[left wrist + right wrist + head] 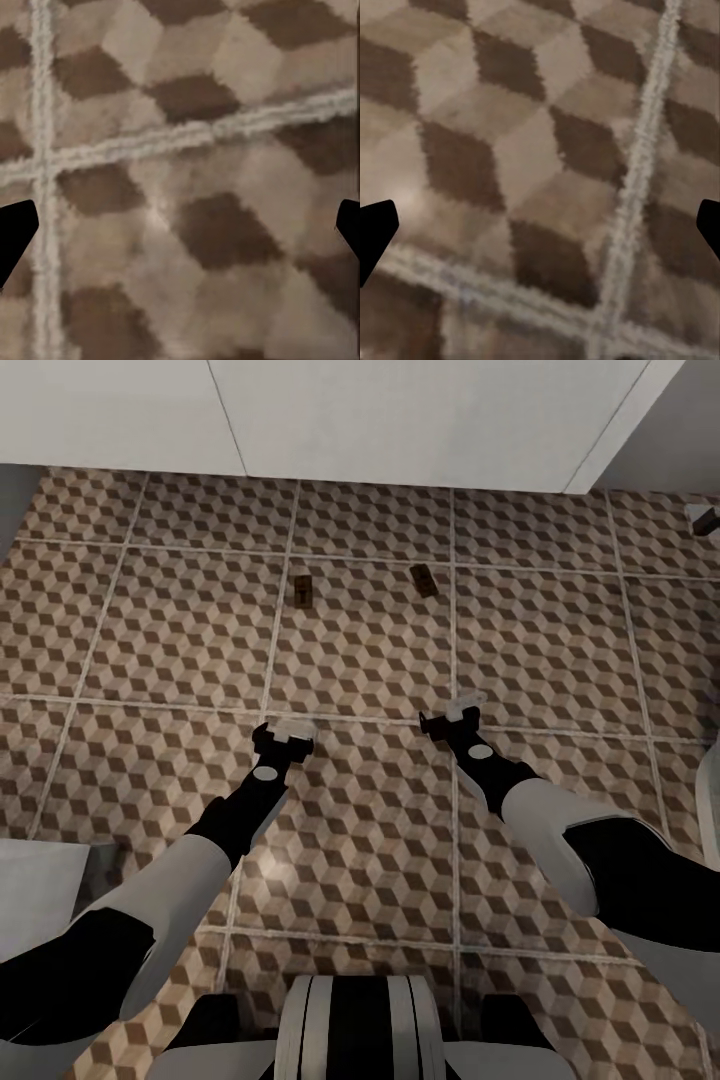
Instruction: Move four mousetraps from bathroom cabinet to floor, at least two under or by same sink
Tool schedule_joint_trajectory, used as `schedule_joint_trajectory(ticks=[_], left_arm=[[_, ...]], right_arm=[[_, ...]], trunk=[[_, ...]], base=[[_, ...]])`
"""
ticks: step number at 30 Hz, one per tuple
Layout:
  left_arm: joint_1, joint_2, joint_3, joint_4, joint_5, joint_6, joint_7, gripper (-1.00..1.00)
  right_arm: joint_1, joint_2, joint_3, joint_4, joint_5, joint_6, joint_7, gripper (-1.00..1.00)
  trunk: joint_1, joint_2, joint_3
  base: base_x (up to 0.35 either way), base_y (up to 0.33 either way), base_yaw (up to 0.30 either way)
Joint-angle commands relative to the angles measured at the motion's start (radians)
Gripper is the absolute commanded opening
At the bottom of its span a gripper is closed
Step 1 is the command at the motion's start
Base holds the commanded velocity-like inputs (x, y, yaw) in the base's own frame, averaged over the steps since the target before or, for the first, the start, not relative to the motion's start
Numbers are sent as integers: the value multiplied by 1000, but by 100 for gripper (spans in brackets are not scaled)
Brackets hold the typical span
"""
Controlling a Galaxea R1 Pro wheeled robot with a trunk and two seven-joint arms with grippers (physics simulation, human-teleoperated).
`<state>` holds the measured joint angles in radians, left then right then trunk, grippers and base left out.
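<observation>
Two mousetraps lie flat on the cube-patterned bathroom floor (180, 630), one (303, 591) to the left and one (424, 581) to the right, both a short way in front of the white vanity (400, 420) of the bathroom sink. The basin itself and the cabinet are out of view. My left gripper (285, 732) hangs low over the tiles, nearer me than the left trap, and it is open and empty. My right gripper (453, 713) is likewise open and empty, nearer me than the right trap. In the wrist views each gripper (180, 232) (540, 232) has its dark fingertips (15, 232) (375, 229) wide apart over bare tile.
A pale grey-white fixture (40, 890) sits at the lower left beside my left arm. Another white rounded edge (712, 800) shows at the right border. A small dark and white object (705, 518) lies at the far right near the wall.
</observation>
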<state>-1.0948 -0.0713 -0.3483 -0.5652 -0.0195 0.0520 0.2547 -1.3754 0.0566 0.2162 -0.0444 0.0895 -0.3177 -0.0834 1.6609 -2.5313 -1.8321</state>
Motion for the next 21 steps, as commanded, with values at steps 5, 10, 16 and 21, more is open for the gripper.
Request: schedule_joint_trajectory(ticks=[5, 10, 16, 21], left_arm=[[0, 2, -5, -84, 0, 13, 11, 100], [2, 7, -5, -170, -1, 27, 14, 100], [4, 11, -5, -202, -1, 71, 15, 100], [4, 13, -5, -212, -1, 96, 26, 100]], right_arm=[[-1, -1, 3, 0, 10, -10, -9, 100], [-1, -3, 3, 0, 11, -11, -9, 100], [-1, -10, 3, 0, 10, -11, -9, 100], [-1, -14, 3, -1, 11, -10, -9, 100]], trunk=[[0, 0, 0], [0, 0, 0], [0, 0, 0], [-1, 0, 3]], base=[[-8, 0, 0], [-1, 0, 0], [0, 0, 0], [0, 0, 0]])
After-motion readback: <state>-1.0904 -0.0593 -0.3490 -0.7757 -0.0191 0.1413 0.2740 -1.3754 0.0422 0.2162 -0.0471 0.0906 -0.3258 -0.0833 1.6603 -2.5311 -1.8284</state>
